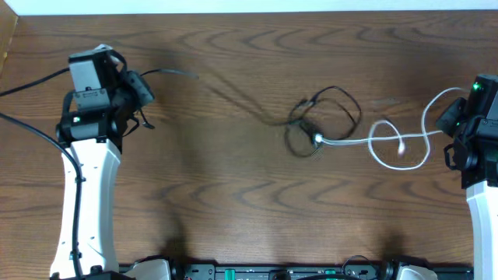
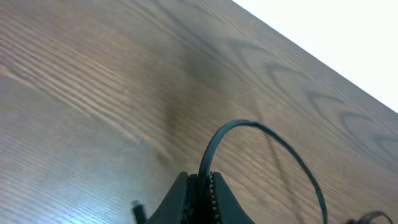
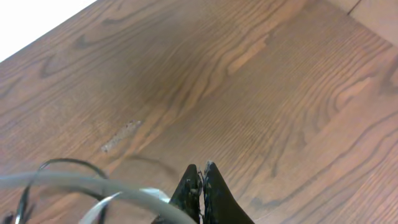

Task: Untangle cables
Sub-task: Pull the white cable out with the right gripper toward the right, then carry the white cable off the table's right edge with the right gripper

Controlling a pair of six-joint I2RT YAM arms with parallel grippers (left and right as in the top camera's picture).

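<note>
My left gripper (image 2: 202, 179) is pinched shut on the black cable (image 2: 261, 127). The cable curves up out of my fingers and runs off toward 3 o'clock. My right gripper (image 3: 202, 169) is pressed shut too. The white cable (image 3: 81, 182) comes in at the bottom of its fingers, lifted off the wood, so it looks held there.

From above, the two cables meet in a tangle (image 1: 311, 132) a bit to the 3 o'clock side of the middle of the table (image 1: 233, 194). The black one makes loops there. The white one makes two loops on the way to my right arm, at 3 o'clock.

Nothing else lies on the wood between my arms and the tangle. There is a small pale scratch (image 3: 121, 137) on the table near my right gripper. Thick arm cords (image 1: 31, 128) hang by my left arm at 9 o'clock.

The table ends close behind my left gripper at 12 o'clock, with white past the edge. A black rail (image 1: 272, 272) sits at 6 o'clock. There is lots of bare wood in the middle and toward 6 o'clock.
</note>
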